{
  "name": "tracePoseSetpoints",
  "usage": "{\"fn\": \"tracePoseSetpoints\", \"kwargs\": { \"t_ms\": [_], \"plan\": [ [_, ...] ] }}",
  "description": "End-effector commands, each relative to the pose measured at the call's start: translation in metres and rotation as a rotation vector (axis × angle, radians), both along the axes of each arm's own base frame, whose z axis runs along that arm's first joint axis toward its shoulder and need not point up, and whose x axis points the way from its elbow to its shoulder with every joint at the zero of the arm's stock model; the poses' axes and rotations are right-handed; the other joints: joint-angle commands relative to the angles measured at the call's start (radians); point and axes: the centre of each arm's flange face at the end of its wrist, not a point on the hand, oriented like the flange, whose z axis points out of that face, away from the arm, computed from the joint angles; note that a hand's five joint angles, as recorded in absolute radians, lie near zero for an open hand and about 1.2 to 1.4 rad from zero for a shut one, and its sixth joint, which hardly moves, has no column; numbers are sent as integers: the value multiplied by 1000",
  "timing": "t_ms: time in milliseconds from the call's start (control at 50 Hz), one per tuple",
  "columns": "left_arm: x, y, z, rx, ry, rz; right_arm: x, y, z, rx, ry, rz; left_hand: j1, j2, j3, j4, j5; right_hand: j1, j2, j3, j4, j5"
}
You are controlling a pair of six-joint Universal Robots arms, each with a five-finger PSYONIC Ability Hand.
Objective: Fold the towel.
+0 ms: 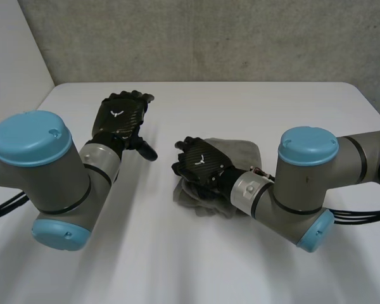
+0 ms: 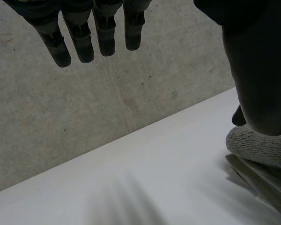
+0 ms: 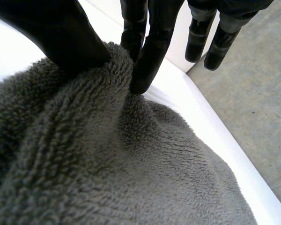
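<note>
Your right hand (image 1: 199, 166) rests on the towel (image 1: 242, 152), which lies bunched in a thick heap under its palm on the table (image 1: 253, 101). In the right wrist view the thumb (image 3: 61, 37) and the nearest fingers (image 3: 149, 61) dig into the pile and pinch a raised ridge of cloth between them. The other fingers reach straight past the towel's edge and touch nothing. Your left hand (image 1: 119, 117) is well apart from the towel, fingers straight and relaxed, holding nothing, with the heap off beyond its thumb.

The towel is grey terry with a deep looped pile, soft and rounded, and no crisp edge shows at the right hand's fingertips. Expect it to be light and limp: it should sag from any point you lift, though the pile should grip well. A pinch in the middle would likely only raise a hump, so look for a corner or hem for each hand. Flatter layered edges show under the roll beside the left thumb, and a hem may lie there.
</note>
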Motion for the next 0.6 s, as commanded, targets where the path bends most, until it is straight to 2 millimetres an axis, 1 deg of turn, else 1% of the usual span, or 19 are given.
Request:
{"fn": "tracePoseSetpoints", "kwargs": {
  "t_ms": [20, 120, 140, 220, 240, 260, 280, 320, 340, 360, 380, 420, 440, 480, 500, 520, 540, 580, 600],
  "plan": [
    [0, 0, 0, -1, 1, 0, 3, -5, 8, -17, -18, -6, -115, -65, -50, -56, -55, 125, 49, -35, -58, 63],
    [0, 0, 1, -1, 1, 1, -1, 4, 6, 25, 8, -5, -115, -65, -50, -56, -55, 125, 49, -35, -58, 63],
    [0, 0, 1, -3, 1, 1, -7, 6, 6, 45, 20, -11, -115, -65, -50, -56, -55, 125, 49, -35, -58, 63],
    [1, 0, 4, -8, 4, 1, -17, 14, 19, 45, 18, -14, -115, -65, -50, -56, -55, 125, 49, -35, -58, 63],
    [1, 0, 4, -9, 7, 1, -24, 17, 27, 39, 11, -21, -115, -65, -50, -56, -55, 125, 49, -35, -58, 63],
    [1, 0, 4, -9, 5, 1, -33, 14, 35, 29, 5, -45, -115, -65, -50, -56, -55, 125, 49, -35, -58, 63],
    [1, 0, 4, -9, 5, 1, -34, 14, 35, 28, 5, -45, -115, -65, -50, -56, -55, 125, 49, -35, -58, 63],
    [1, 0, 4, -8, 4, 1, -62, -1, 43, 23, 4, -123, -115, -65, -50, -56, -55, 125, 49, -35, -58, 63],
    [1, 0, 4, -8, 4, 1, -62, -1, 43, 23, 4, -123, -115, -65, -50, -56, -55, 125, 49, -35, -58, 63],
    [1, 0, 4, -8, 4, 1, -76, -6, 50, 17, -6, -148, -115, -65, -50, -56, -55, 125, 49, -35, -58, 63],
    [1, 0, 4, -8, 4, 1, -76, -6, 50, 17, -6, -149, -115, -65, -50, -56, -55, 125, 49, -35, -58, 63],
    [1, 0, 4, -8, 4, 1, -105, -12, 58, 15, -22, -186, -115, -65, -50, -56, -55, 125, 49, -35, -58, 63],
    [1, 0, 4, -8, 4, 1, -105, -13, 58, 15, -22, -187, -115, -65, -50, -56, -55, 125, 49, -35, -58, 63],
    [1, 0, 5, -10, 7, 1, -138, -26, 62, 23, -37, -251, -115, -65, -50, -56, -55, 125, 49, -35, -58, 63],
    [1, 0, 5, -10, 7, 1, -138, -26, 62, 23, -37, -251, -115, -65, -50, -56, -55, 125, 49, -35, -58, 63],
    [1, 1, 4, -9, 5, 1, -154, -31, 62, 32, -44, -280, -115, -65, -50, -56, -55, 125, 49, -35, -58, 63],
    [1, 1, 4, -9, 5, 1, -154, -31, 62, 32, -44, -280, -115, -65, -50, -56, -55, 125, 49, -35, -58, 63],
    [0, 1, 5, -11, 6, 0, -176, -36, 59, 56, -60, -307, -115, -65, -50, -56, -55, 125, 49, -35, -58, 63],
    [0, 1, 5, -11, 6, 0, -176, -36, 59, 56, -60, -308, -115, -65, -50, -56, -55, 125, 49, -35, -58, 63]
  ]
}}
